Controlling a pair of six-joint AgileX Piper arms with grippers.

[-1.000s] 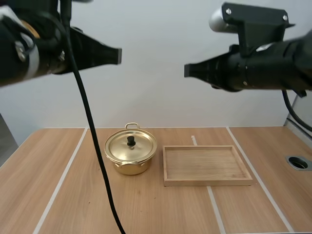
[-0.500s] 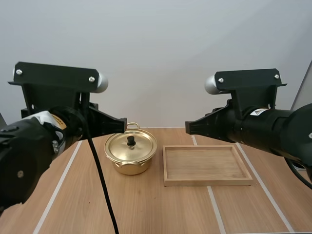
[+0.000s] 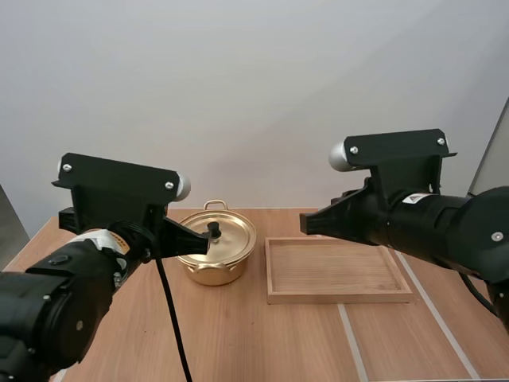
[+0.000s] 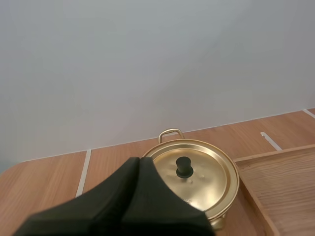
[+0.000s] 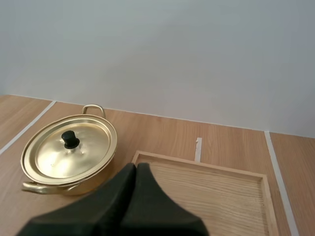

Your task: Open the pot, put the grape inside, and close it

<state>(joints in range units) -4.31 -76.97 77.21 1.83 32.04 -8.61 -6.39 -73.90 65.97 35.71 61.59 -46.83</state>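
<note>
Small round gold metal pot [image 3: 213,256], gold lid [image 3: 227,239] on and topped by a black knob [image 3: 213,230], stands on the light wooden table [image 3: 262,342]. It is just beside the shallow rectangular wooden tray [image 3: 334,269], at the tray's 9 o'clock. Left gripper [image 3: 199,242] hangs at the pot's 9 o'clock, fingers pressed together into one dark wedge. Right gripper [image 3: 307,224] is raised near the tray's 11 o'clock corner, fingers likewise together, nothing between them.

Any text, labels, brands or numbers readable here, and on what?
Right arm's white sticker: print too small to read.
Left arm's white-and-yellow sticker: too small to read.
Pot, lid, wooden tray: no markings visible.
So nothing can be quoted.
</note>
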